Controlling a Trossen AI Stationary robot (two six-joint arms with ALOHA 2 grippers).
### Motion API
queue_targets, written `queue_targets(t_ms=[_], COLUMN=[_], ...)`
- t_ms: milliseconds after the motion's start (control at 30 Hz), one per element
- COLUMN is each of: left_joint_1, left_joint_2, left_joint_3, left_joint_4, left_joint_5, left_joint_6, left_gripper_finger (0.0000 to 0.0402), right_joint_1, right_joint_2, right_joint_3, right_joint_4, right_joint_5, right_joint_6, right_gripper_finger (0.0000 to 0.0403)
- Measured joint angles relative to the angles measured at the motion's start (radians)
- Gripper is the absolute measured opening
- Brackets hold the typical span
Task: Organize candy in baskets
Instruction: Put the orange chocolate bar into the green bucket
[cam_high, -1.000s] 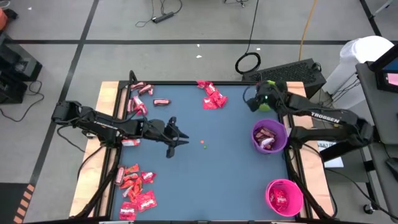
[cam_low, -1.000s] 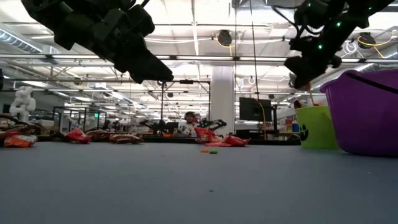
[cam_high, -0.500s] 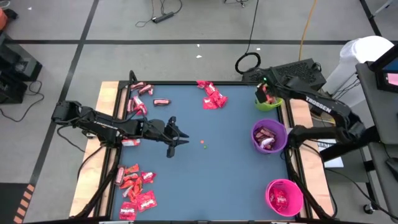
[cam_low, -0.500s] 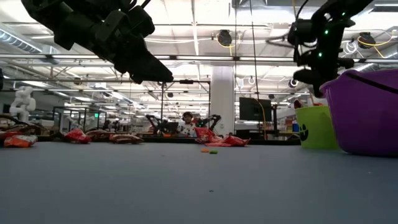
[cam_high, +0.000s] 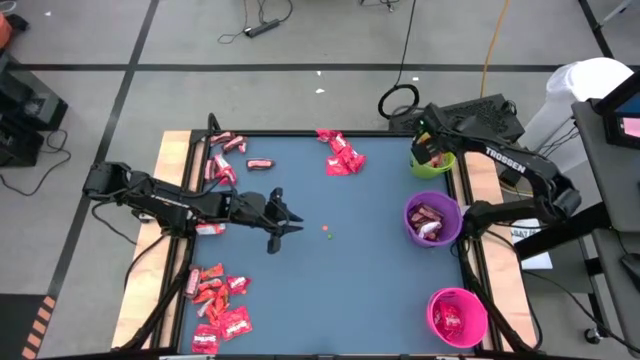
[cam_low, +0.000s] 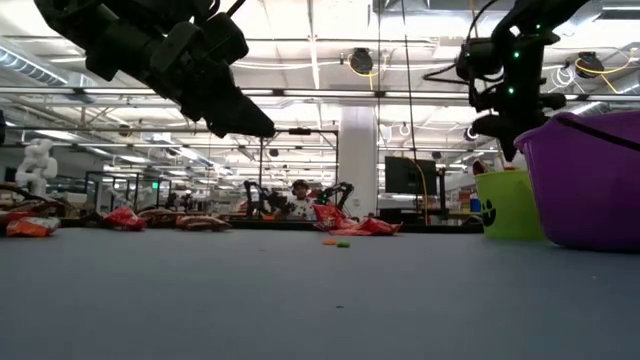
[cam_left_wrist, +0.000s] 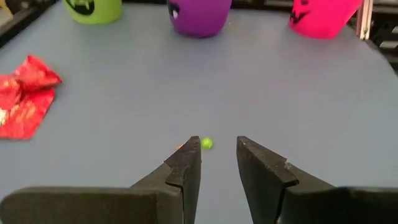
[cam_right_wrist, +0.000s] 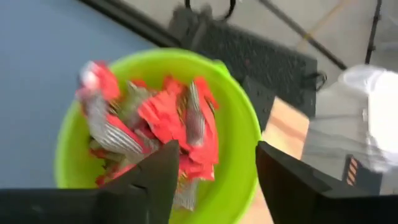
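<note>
Your right gripper (cam_high: 428, 152) hangs directly over the lime green basket (cam_high: 440, 168) at the upper right of the high view, fingers spread apart with nothing pinched between them; in the right wrist view the red and silver candy wrappers (cam_right_wrist: 158, 127) lie heaped in that basket (cam_right_wrist: 239, 140) just beyond the open fingertips (cam_right_wrist: 163, 163); this reads as the drop-off end of one sorting trip, the sweet apparently let go.

The right arm reaches in from the right edge of the high view, its wrist tipped downward above the basket rim; your left gripper (cam_high: 285, 218) waits left of centre, pointing right and held above the blue table (cam_high: 380, 290), jaws part-way apart and empty, with a small green dot (cam_left_wrist: 206, 144) on the surface just ahead of the tips (cam_left_wrist: 186, 168).

Plenty is left, by the look of it: a red pile (cam_high: 218, 305) sits lower left, another cluster (cam_high: 228, 158) upper left, a third (cam_high: 340, 155) at top centre; the purple basket (cam_high: 433, 220) at mid right and the pink basket (cam_high: 458, 317) at lower right each hold some candy.

Your next move likely calls for lifting the right gripper clear of the rim, then swinging left to the top-centre cluster, the nearest one, and lowering open fingers over a single wrapper; the crinkled foil may slide, so close squarely.
</note>
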Motion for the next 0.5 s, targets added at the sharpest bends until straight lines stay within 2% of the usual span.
queue_targets(t_ms=[100, 233, 367, 500], left_joint_1=[0.003, 0.014, 0.036, 0.065], left_joint_2=[0.0, 0.0, 0.0, 0.0], left_joint_3=[0.005, 0.04, 0.091, 0.164], left_joint_4=[0.032, -0.004, -0.12, -0.32], left_joint_5=[0.026, 0.044, 0.037, 0.035], left_joint_6=[0.001, 0.0, 0.0, 0.001], left_gripper_finger=[0.0109, 0.0111, 0.0135, 0.0172], right_joint_1=[0.049, 0.151, 0.29, 0.435], right_joint_2=[-0.036, -0.088, -0.11, -0.108], right_joint_3=[0.004, 0.005, -0.004, -0.066], right_joint_4=[0.092, 0.26, 0.444, 0.64], right_joint_5=[-0.031, -0.178, -0.29, -0.315], right_joint_6=[-0.021, -0.044, -0.073, -0.113], right_gripper_finger=[0.0215, 0.0219, 0.0219, 0.0219])
